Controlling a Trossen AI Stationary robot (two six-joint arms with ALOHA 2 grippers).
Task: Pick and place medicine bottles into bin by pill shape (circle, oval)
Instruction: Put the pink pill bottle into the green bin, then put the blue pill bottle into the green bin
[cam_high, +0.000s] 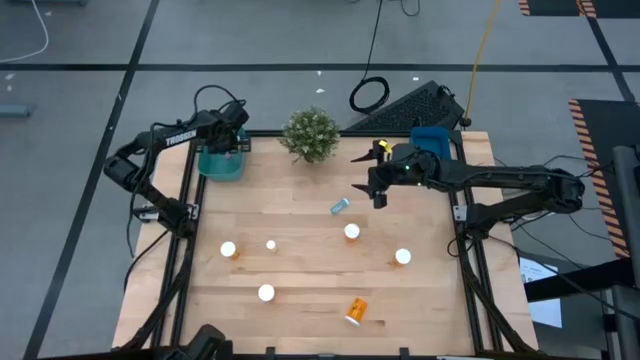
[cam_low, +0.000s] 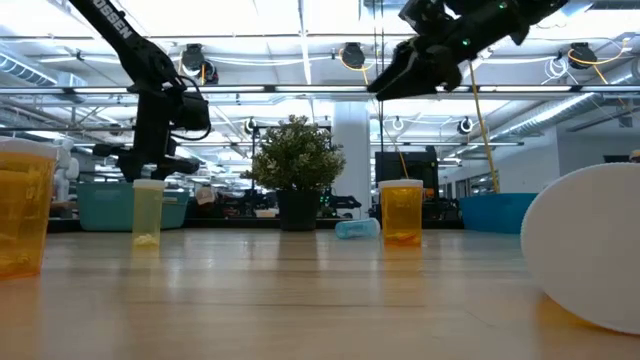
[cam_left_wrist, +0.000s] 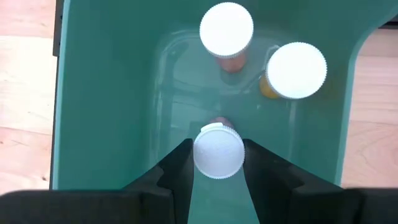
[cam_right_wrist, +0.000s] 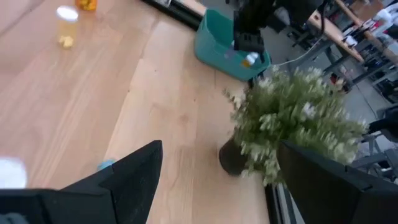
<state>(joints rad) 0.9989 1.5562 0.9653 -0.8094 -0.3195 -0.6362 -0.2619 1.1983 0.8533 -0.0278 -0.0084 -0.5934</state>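
— Teal is the bin (cam_high: 222, 165) at about 10 o'clock on the wooden desk (cam_high: 300, 250), and the left end effector (cam_left_wrist: 218, 163) hangs right over it. Can you see what it holds?

— Yes. In the left wrist view its two fingers pinch a white-capped bottle (cam_left_wrist: 217, 151) inside the bin, and two more capped bottles (cam_left_wrist: 226, 29) (cam_left_wrist: 296, 70) stand on the bin floor just beyond it.

— And the right end effector (cam_high: 377, 186)?

— It hovers in the air toward 1 o'clock, near the blue bin (cam_high: 432, 138), fingers spread wide with nothing between them. A potted plant (cam_high: 310, 133) sits at 12 o'clock, between the two bins.

— Where are the loose bottles?

— Still on the desk. A light blue one (cam_high: 340, 206) lies on its side just past the centre, close under the right end effector. An orange one (cam_high: 352, 232) stands near the centre, and another (cam_high: 402, 257) toward 3 o'clock. At 9 o'clock one orange bottle (cam_high: 229, 249) stands with a small pale one (cam_high: 271, 244) just beside it. One more (cam_high: 266, 292) stands at about 7 o'clock, and an orange one (cam_high: 356, 311) lies tipped over near 6 o'clock.
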